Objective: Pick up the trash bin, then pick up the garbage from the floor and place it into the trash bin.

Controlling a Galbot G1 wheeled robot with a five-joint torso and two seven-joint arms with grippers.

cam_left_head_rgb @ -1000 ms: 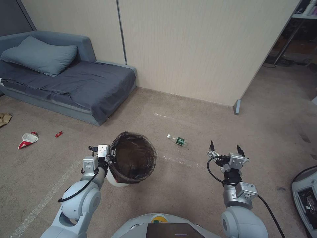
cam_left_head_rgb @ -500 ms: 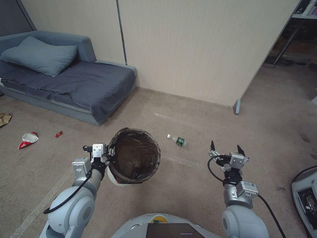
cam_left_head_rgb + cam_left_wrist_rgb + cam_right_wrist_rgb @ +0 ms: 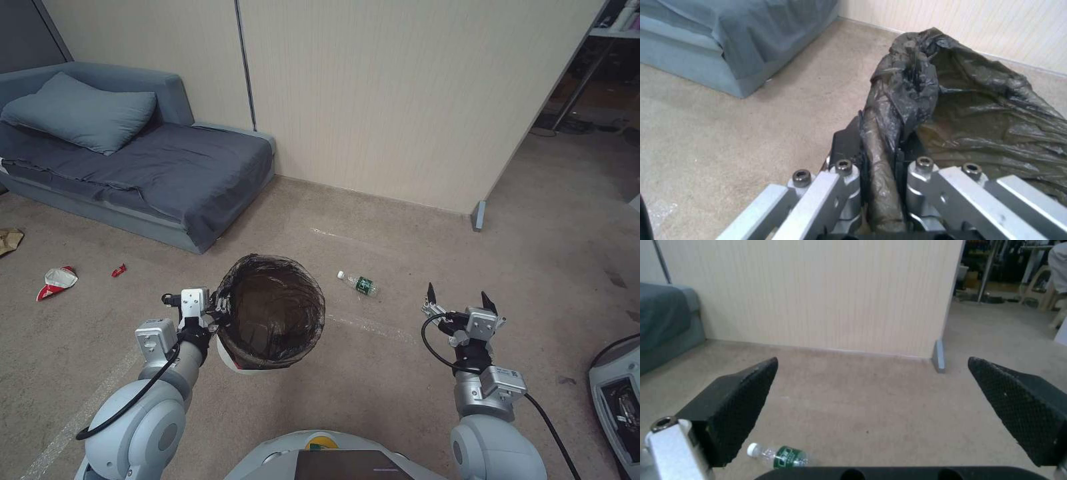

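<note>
Beige carpet floor [image 3: 373, 373], cream panel wall [image 3: 400, 100] behind, grey-blue sofa bed [image 3: 133, 167] with a pillow [image 3: 80, 110] at far left.

Left tool [image 3: 217, 313] is clamped on the rim of the trash bin [image 3: 270, 310], on the bin's left side. Left wrist view: both fingers [image 3: 846, 143] pinch a fold of the dark liner bag [image 3: 978, 110] between them, closed tight on it. Bin sits in front of the torso, left of centre, mouth up and tilted a bit toward the camera; white body peeks out under the liner. Can't tell from the head view whether the base touches the carpet.

Right tool [image 3: 459, 298] is out front on the right, fingers spread wide, holding nothing. Right wrist view shows the two black textured pads [image 3: 738, 403] far apart with bare carpet between.

Garbage on the floor:
- clear bottle with green label [image 3: 358, 283], lying on its side between the bin and the right tool, touching neither; also low in the right wrist view [image 3: 778, 455]
- crushed red-white paper cup [image 3: 57, 281], far left
- small red wrapper [image 3: 119, 270], just right of the cup
- brown paper bag [image 3: 9, 239] at the left edge, near the sofa bed base
</note>
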